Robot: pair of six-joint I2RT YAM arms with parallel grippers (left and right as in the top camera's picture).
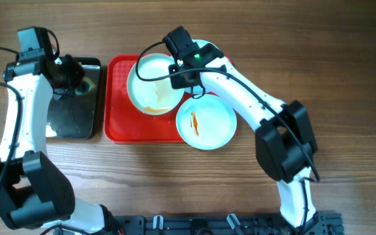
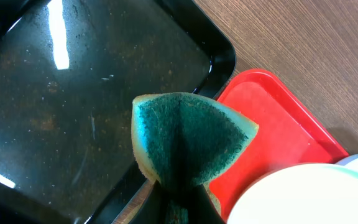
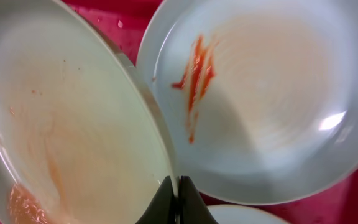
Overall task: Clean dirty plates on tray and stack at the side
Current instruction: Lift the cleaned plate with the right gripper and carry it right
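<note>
The right tool (image 3: 176,184) is pinched together on the rim of one plate (image 1: 154,85), which sits over the left half of the red tray (image 1: 118,124) and carries an orange-brown smear along its near edge (whether it is lifted clear of the tray I cannot tell). Just beside it lies a second plate (image 1: 207,123) with a short orange streak near its middle. It lies over the tray's near right corner, its edge reaching past the rim. A third plate (image 1: 209,47) shows at the far right of the tray, mostly hidden under the right arm. The left tool (image 2: 182,202) is clamped on a folded sponge (image 2: 191,137), green scouring side up, above the wet black tray (image 1: 70,121) on the wooden bench (image 1: 305,39).
</note>
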